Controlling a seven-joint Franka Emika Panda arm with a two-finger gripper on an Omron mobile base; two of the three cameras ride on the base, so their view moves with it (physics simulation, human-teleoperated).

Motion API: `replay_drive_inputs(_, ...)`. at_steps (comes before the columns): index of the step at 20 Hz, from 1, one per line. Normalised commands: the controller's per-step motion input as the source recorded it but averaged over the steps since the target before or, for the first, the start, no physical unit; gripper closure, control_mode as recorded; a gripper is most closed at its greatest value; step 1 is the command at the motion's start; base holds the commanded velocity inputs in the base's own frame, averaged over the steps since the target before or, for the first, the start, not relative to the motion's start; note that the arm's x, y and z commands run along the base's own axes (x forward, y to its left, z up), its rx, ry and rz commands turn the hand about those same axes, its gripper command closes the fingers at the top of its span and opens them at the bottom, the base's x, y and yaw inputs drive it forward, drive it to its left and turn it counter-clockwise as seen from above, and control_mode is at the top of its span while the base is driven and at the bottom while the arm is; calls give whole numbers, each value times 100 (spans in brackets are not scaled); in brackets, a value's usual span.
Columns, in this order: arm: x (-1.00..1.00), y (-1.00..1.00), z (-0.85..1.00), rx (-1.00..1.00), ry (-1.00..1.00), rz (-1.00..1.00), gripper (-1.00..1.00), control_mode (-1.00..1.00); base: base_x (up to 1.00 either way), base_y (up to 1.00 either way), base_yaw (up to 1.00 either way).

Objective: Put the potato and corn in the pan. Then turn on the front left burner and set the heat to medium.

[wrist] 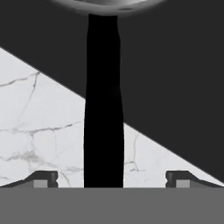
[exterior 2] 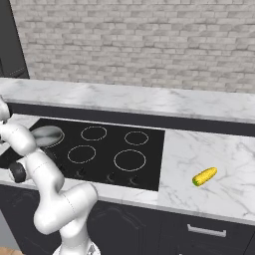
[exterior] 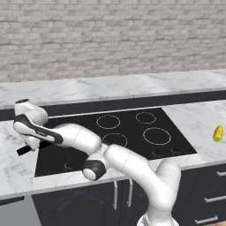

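The pan, round, shallow and of shiny grey metal, sits on the smooth black glass cooktop at its left side, its long straight black handle reaching out over the veined white marble counter. The gripper stands wide open just above that handle, one fingertip on either side and neither touching it. The corn, a short bright yellow cob with a green tip, lies on the counter right of the cooktop, well apart from the gripper.

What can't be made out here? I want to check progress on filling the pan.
- Shiny grey metal frying pan: the white arm covers its left part in the right base view; the hand view's top edge cuts off its bowl.
- Pan's contents: not discernible.
- Stove knobs: too small to read.
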Motion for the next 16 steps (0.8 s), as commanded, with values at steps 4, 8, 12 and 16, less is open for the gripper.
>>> replay_drive_inputs(4, -42, 1, 65, 0, -12, 2, -100, -100, 0, 0, 0)
replay_drive_inputs(8, -58, 10, 60, 7, -12, 12, -100, -100, 0, 0, 0)
replay_drive_inputs(12, -98, -16, 48, 1, -32, 34, -100, -100, 0, 0, 0)
replay_drive_inputs(16, -84, -2, 66, -18, -13, 59, -100, -100, 0, 0, 0)
